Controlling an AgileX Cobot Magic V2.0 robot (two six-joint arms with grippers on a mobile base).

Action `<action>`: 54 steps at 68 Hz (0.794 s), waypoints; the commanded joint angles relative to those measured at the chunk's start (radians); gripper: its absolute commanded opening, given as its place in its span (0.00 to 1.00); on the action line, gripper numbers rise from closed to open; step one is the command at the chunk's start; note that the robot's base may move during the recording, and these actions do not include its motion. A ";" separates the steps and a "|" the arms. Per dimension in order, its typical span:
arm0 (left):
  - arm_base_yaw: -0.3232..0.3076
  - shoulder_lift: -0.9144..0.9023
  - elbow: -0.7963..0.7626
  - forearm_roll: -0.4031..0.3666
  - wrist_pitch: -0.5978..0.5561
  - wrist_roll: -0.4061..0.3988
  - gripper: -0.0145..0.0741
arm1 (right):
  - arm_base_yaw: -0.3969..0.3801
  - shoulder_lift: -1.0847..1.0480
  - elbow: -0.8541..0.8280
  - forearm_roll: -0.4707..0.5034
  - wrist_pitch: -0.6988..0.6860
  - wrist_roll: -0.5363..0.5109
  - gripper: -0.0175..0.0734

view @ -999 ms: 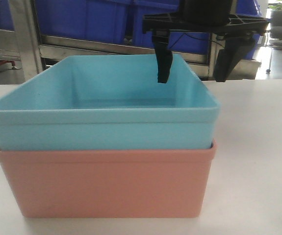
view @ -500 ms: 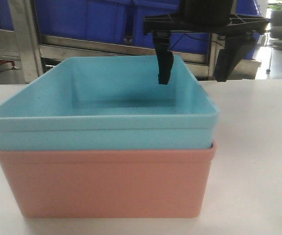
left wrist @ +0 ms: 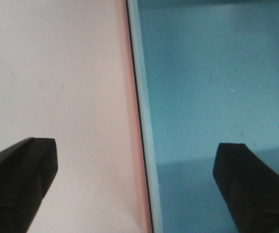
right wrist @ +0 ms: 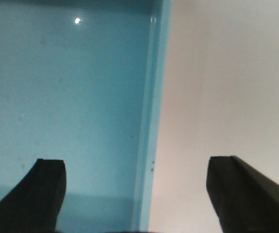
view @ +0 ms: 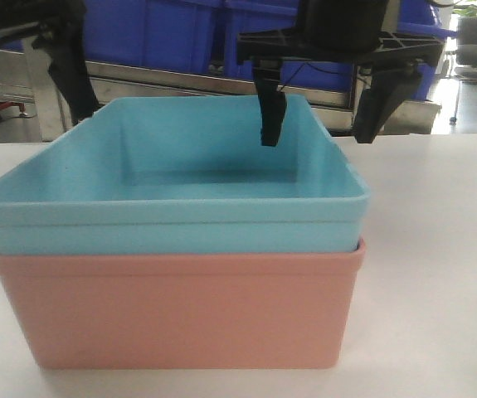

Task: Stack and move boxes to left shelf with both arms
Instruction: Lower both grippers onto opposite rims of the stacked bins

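Turquoise plastic sits nested in pink: the light turquoise bin rests inside the salmon pink bin, its rolled rim riding just above the pink one. The stacked pair stands on the white table, close to the front camera. My right gripper is spread wide over the stack's right wall, with one finger hanging inside the turquoise bin and the other outside over the table. In the right wrist view the turquoise rim runs up between my two dark fingertips with clear space on either side, so I have hold of nothing there. My left gripper is spread just as wide across the left wall. Its wrist view shows the thin pink edge and the pale turquoise rim running side by side between the fingertips, table under one and bin floor under the other, neither touching the plastic. From the front only part of that gripper shows, dark, at the upper left. Beyond the stack, royal-blue bins sit on a steel frame.
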 commanded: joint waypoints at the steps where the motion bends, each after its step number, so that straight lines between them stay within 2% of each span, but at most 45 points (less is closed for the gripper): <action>1: -0.007 0.002 -0.036 -0.020 -0.040 -0.001 0.79 | 0.006 -0.020 -0.030 -0.003 -0.028 -0.018 0.86; 8: -0.012 0.042 -0.036 -0.020 -0.067 -0.001 0.79 | 0.022 0.009 -0.015 -0.004 -0.044 -0.022 0.86; 22: -0.064 0.121 -0.036 0.001 -0.110 0.002 0.79 | 0.028 0.057 0.031 -0.004 -0.090 -0.022 0.86; 35: -0.071 0.172 -0.036 -0.003 -0.134 -0.006 0.78 | 0.028 0.075 0.036 -0.015 -0.116 -0.022 0.86; 43: -0.071 0.189 -0.036 -0.005 -0.149 -0.009 0.73 | 0.028 0.075 0.036 -0.022 -0.133 -0.022 0.86; 54: -0.071 0.200 -0.036 -0.003 -0.181 -0.009 0.60 | 0.028 0.075 0.036 -0.024 -0.164 -0.022 0.86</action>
